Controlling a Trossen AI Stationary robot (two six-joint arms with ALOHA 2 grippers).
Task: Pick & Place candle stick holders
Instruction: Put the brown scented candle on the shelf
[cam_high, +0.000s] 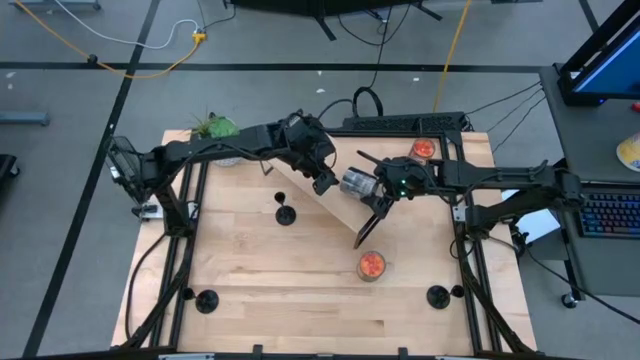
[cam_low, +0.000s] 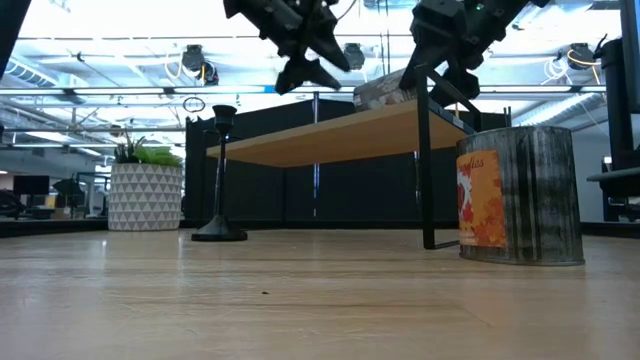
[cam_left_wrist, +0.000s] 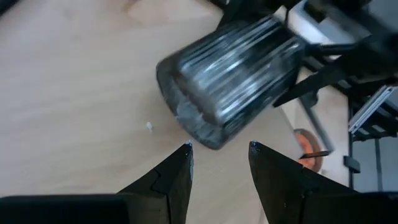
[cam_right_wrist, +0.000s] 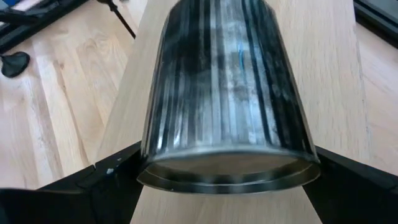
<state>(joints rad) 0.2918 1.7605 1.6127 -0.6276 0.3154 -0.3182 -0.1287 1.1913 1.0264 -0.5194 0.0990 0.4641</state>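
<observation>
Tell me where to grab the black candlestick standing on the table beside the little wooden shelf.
Grip the candlestick by its thin upright stem, just under the cup, coming from the side with a finger on each side. Its base is flat and wide, too low to pinch. The left gripper is open and free; the right gripper holds a tin.

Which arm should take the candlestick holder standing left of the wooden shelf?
Left. The left tool is open, empty and nearer the candlestick holder; the right tool is shut on a ribbed jar.
</observation>
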